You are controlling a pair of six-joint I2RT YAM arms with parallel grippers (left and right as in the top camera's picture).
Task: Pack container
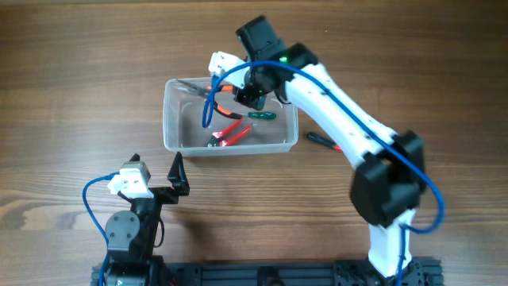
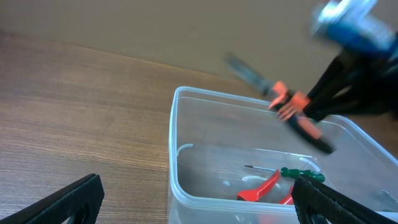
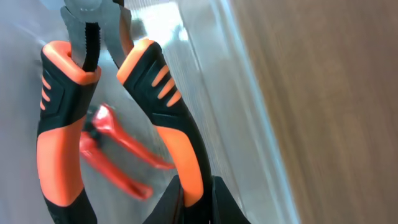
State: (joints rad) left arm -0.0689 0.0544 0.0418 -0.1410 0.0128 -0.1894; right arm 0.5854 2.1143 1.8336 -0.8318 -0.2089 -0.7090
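The clear plastic container (image 1: 169, 127) stands at mid-table. Inside lie red-handled pliers (image 1: 230, 133) and a green-handled screwdriver (image 1: 262, 115). My right gripper (image 1: 252, 89) hangs over the container's back part, shut on one handle of orange-and-black pliers (image 3: 168, 106), jaws pointing away from the gripper (image 3: 199, 199). The left wrist view shows these pliers (image 2: 292, 109) held in the air above the container (image 2: 176, 162), with the red pliers (image 2: 261, 186) and the screwdriver (image 2: 300, 174) below. My left gripper (image 1: 157, 168) is open and empty in front of the container's front left corner.
A red-and-black hand tool (image 1: 324, 141) lies on the wood table just right of the container, partly under the right arm. The right arm spans from the front right to the container. The container's wall (image 3: 211, 93) is close beside the held pliers.
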